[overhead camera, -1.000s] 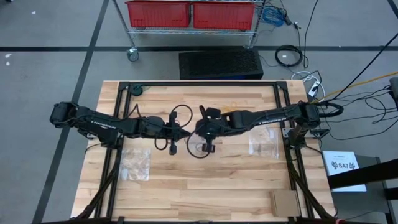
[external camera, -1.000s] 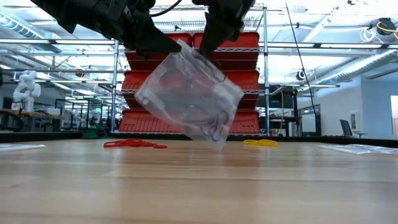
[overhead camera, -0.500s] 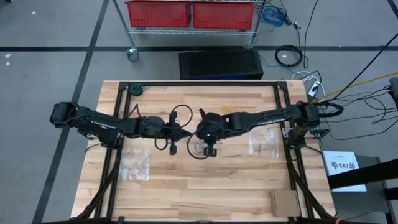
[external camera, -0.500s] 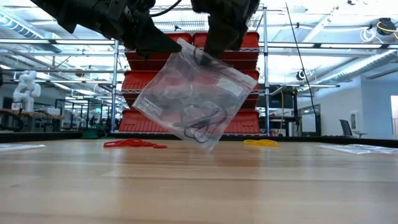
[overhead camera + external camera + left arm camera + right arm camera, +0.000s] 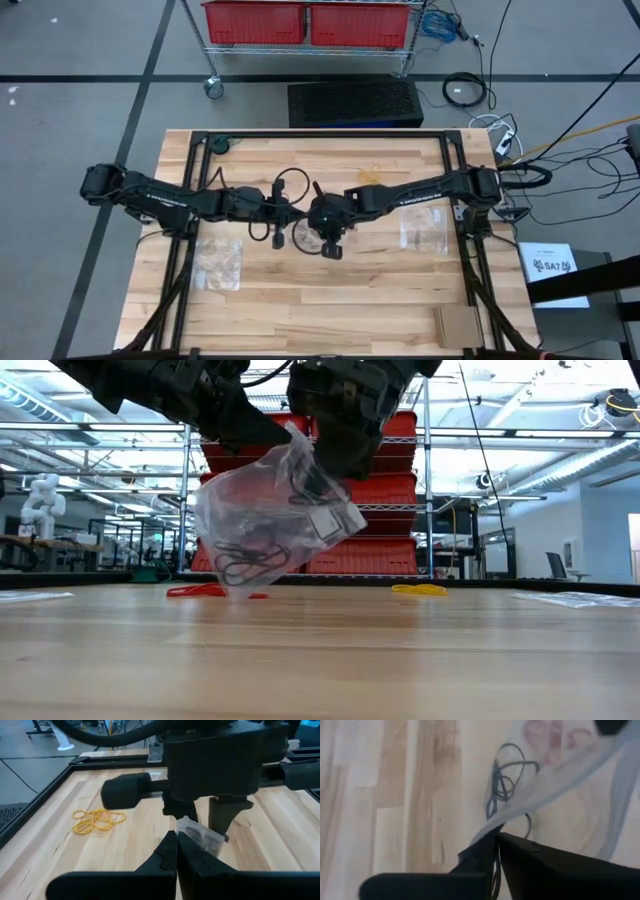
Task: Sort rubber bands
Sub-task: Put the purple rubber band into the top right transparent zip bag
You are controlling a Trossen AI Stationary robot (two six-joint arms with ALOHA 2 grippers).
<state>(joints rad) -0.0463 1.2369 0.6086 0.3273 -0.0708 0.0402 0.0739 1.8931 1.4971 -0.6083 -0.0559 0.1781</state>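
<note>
Worktop (image 5: 300, 310) of pale wooden planks, black frame around it. Far left on it, a flat clear plastic bag (image 5: 218, 263) lying near the left arm, contents not legible from above.

Left pincer (image 5: 283, 432) raised over mid-worktop, fingers pressed together on the upper edge of a crumpled clear plastic bag with a white label (image 5: 270, 510). Bag hangs clear of the wood, sagging down toward the left in the low view. Black rubber bands (image 5: 240, 565), thin tangled loops, sit in the bag's lowest corner; a few more dark loops higher inside.

Right pincer (image 5: 340, 460) just beside the left one, at the same bag's top edge. Right wrist view shows its two dark fingers (image 5: 485, 852) nearly together reaching past the film's edge into the bag's mouth, at the black bands.

Behind the bag on the wood, in the low view: red rubber bands (image 5: 205, 591) in a loose flat heap to the left, yellowish tan rubber bands (image 5: 420, 589) in a small heap to the right, well apart. Left wrist view shows the tan heap lying bare on the planks.

Right side of the worktop: a second flat clear plastic bag (image 5: 424, 231) beside the right arm.
</note>
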